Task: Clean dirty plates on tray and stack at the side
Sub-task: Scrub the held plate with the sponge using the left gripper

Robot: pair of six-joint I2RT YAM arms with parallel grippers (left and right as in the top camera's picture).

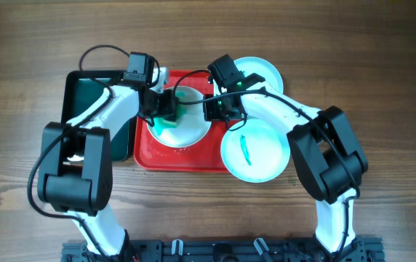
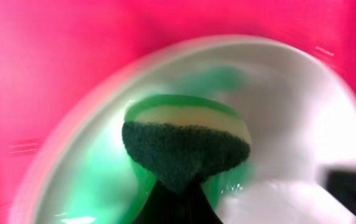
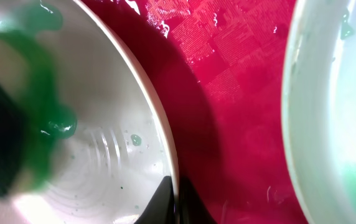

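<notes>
The white plate [image 1: 190,129] with green smears lies on the red tray [image 1: 193,156]. My left gripper [image 1: 166,109] is shut on a green and yellow sponge [image 2: 184,146] pressed onto the white plate [image 2: 302,124]. My right gripper [image 1: 214,109] is shut on the white plate's right rim [image 3: 165,155], one finger inside and one outside. A pale turquoise plate [image 1: 254,151] with a green streak overlaps the tray's right edge. A second turquoise plate [image 1: 261,73] lies behind my right arm; it also shows in the right wrist view.
A smaller black tray [image 1: 84,94] lies left of the red tray, partly under my left arm. The wooden table [image 1: 382,73] extends on all sides. The red tray's floor [image 3: 240,93] looks wet.
</notes>
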